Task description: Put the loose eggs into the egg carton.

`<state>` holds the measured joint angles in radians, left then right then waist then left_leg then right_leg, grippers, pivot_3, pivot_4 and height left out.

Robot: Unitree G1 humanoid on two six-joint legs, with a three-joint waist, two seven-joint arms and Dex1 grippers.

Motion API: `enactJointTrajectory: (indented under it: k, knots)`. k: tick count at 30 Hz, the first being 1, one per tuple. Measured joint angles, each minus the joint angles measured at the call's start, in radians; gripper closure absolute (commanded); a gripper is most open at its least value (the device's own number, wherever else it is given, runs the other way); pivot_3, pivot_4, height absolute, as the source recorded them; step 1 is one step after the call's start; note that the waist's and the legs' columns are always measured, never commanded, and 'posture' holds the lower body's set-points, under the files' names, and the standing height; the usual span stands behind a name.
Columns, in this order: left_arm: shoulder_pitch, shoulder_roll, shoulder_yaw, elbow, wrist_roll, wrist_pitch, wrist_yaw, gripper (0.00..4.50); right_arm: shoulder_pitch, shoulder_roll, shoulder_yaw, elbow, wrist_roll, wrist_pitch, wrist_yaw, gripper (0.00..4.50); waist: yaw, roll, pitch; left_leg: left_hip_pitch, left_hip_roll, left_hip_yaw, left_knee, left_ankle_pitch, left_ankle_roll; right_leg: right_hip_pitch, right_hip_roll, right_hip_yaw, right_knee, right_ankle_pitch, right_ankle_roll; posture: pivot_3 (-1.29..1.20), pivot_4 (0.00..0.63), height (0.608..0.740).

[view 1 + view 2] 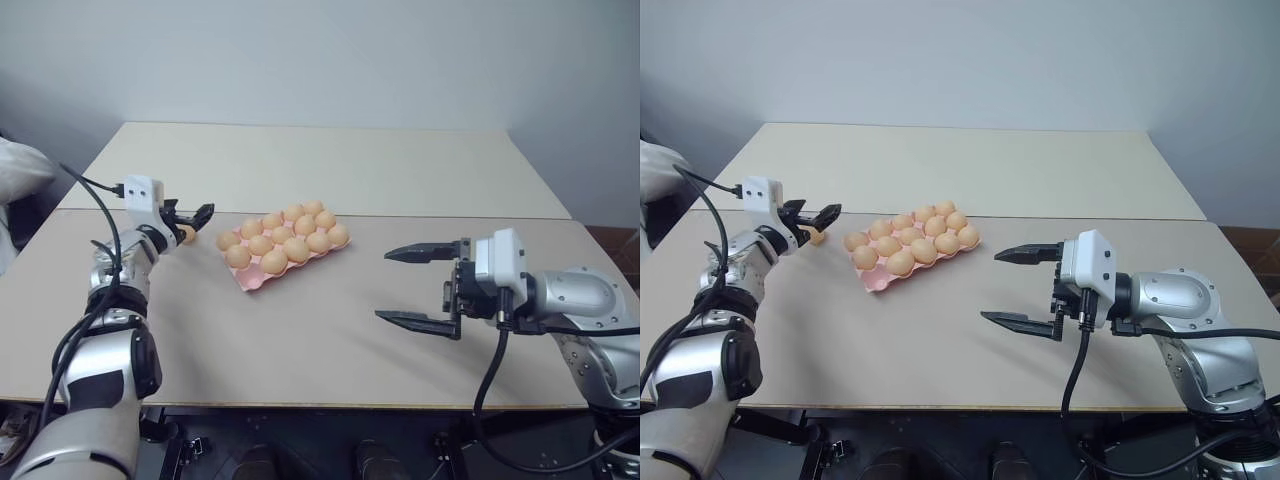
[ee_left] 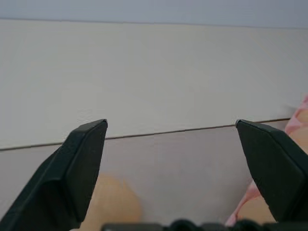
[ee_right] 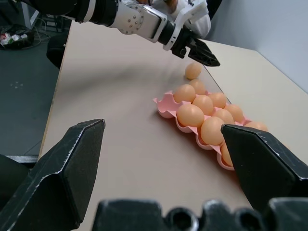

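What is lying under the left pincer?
One loose egg lies on the table below the open left pincer, beside the carton. Part of the egg is hidden by the fingers.

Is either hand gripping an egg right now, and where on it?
Neither. The left hand hangs open above the loose egg on the table beside the egg carton; the right hand is open and empty.
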<state>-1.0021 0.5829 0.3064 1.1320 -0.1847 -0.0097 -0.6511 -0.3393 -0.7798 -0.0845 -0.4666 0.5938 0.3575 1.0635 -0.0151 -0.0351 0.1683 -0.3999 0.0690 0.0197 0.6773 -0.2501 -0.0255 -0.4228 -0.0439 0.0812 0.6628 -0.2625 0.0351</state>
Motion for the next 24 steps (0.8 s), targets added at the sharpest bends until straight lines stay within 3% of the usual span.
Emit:
enactJointTrajectory:
  k: [9, 24]
  knots:
    - [0.002, 0.024, -0.008, 0.021, 0.015, 0.008, 0.075, 0.02, -0.032, 0.015, 0.028, 0.027, -0.001, -0.002, 0.015, 0.00, 0.003, 0.000, 0.000, 0.000, 0.000, 0.000, 0.000, 0.000, 0.000, 0.000, 0.000, 0.000, 0.000, 0.000, 0.000, 0.00, 0.150, 0.740]
    - [-0.042, -0.026, -0.024, 0.127, 0.048, -0.003, 0.177, 0.02, -0.015, 0.008, 0.025, 0.008, 0.000, -0.001, 0.005, 0.00, 0.004, 0.000, 0.000, -0.001, 0.000, -0.002, 0.001, 0.000, 0.000, 0.000, 0.000, -0.002, 0.000, 0.000, 0.000, 0.00, 0.150, 0.740]
